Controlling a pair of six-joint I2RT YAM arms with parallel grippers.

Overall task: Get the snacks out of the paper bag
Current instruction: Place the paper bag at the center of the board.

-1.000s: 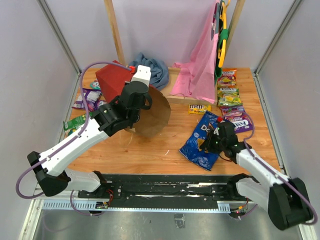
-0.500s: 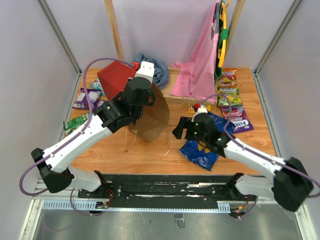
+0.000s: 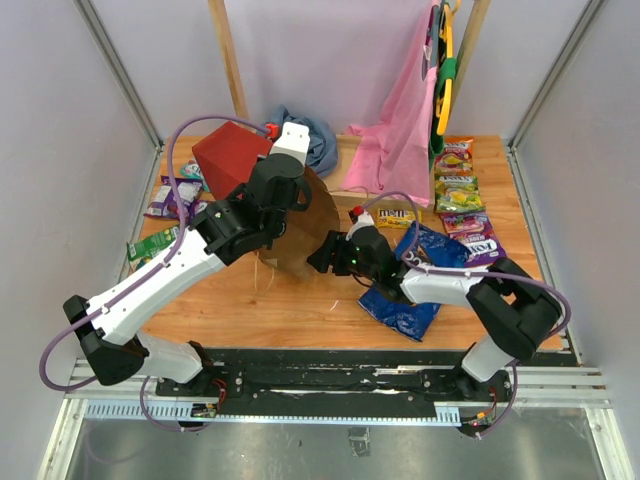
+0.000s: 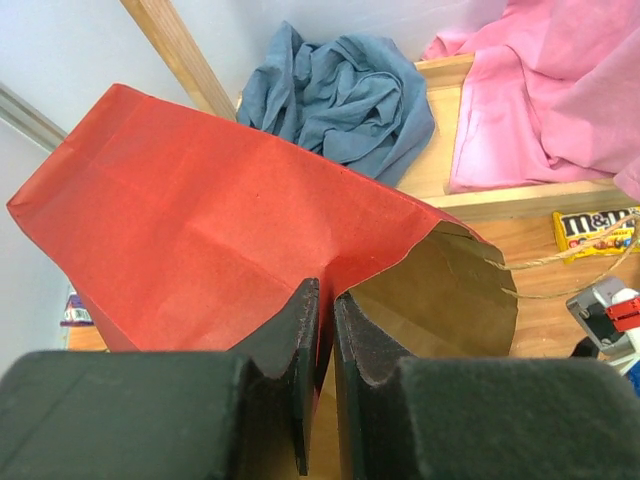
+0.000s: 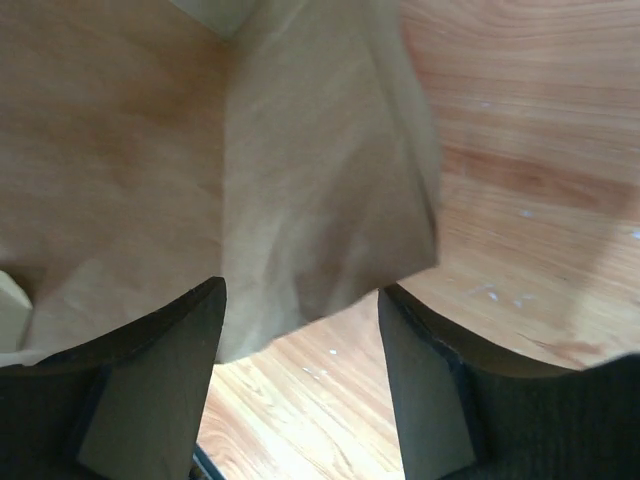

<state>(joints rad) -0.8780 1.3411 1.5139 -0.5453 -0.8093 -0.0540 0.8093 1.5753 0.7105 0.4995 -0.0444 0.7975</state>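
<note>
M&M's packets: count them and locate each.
1. The yellow M&M's packet lies in front of the pink garment, just behind the blue Doritos bag. Others may be hidden inside the paper bag.

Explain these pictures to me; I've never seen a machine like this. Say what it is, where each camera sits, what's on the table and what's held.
These are two robot arms bolted to the near edge of a wooden table. One picture looks down from above. The other two come from a camera on each wrist, so each shows that arm's own fingers. The left fingers are pinched shut on the rim of a red paper bag, holding its brown mouth open. The right fingers are open and empty at that mouth. Out on the table are a blue Doritos bag, yellow M&M's, a row of small packets on the right and more packets on the left. A blue-grey cloth and a pink garment are at the back.
</note>
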